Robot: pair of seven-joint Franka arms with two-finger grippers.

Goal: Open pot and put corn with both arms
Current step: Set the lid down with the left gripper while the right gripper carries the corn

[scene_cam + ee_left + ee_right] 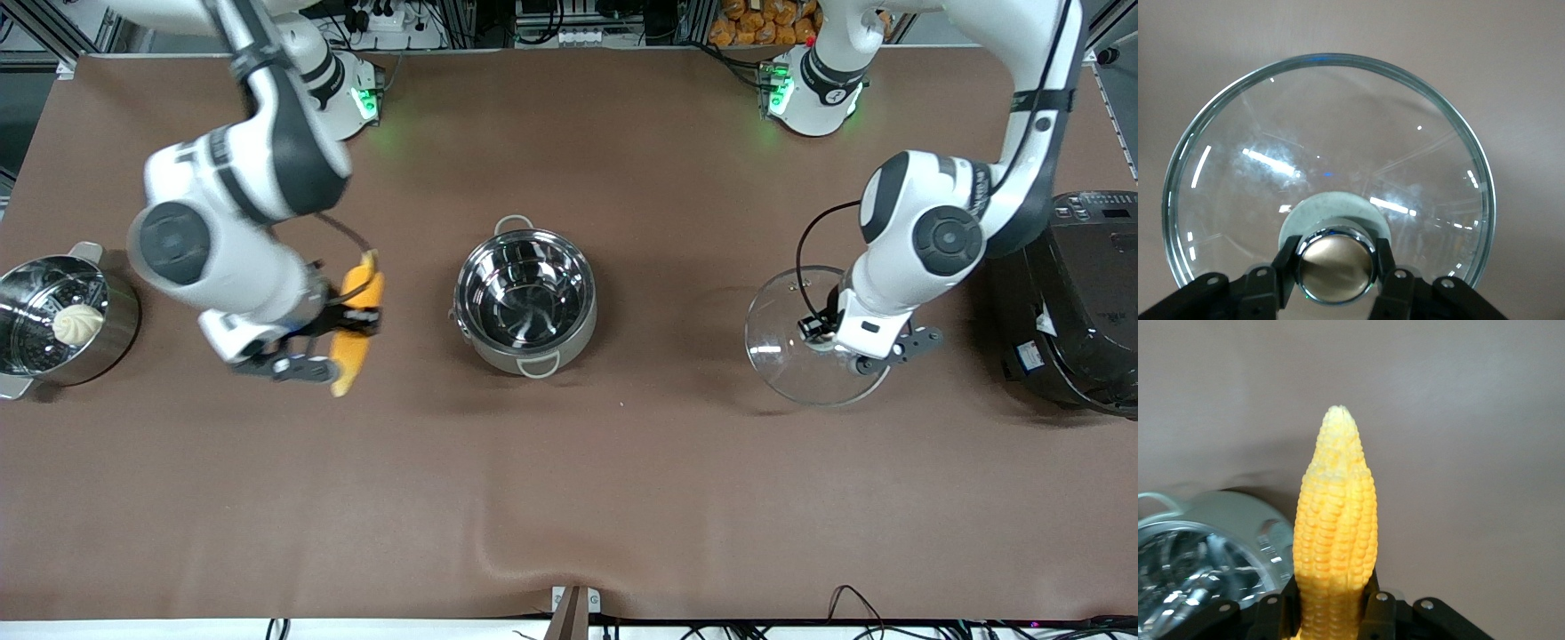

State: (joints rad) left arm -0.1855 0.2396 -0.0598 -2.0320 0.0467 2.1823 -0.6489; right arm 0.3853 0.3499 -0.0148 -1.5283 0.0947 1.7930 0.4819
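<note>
The pot (pixel 573 338) stands open and empty at the middle of the table. My right gripper (pixel 356 322) is shut on the yellow corn (pixel 363 289) and holds it in the air over the table between the steamer and the pot. In the right wrist view the corn (pixel 1336 533) rises from between the fingers (pixel 1379 613). My left gripper (pixel 818 333) is shut on the tan knob (pixel 1335 270) of the glass lid (pixel 778 329), held well over the table between the pot and the rice cooker. The lid's glass (pixel 1331 147) fills the left wrist view.
A steel steamer basket (pixel 120 324) with a white bun (pixel 78 324) stands at the right arm's end of the table. A large black rice cooker (pixel 1080 302) stands at the left arm's end. A shiny steel rim (pixel 1205 527) shows beside the corn; I cannot tell which vessel.
</note>
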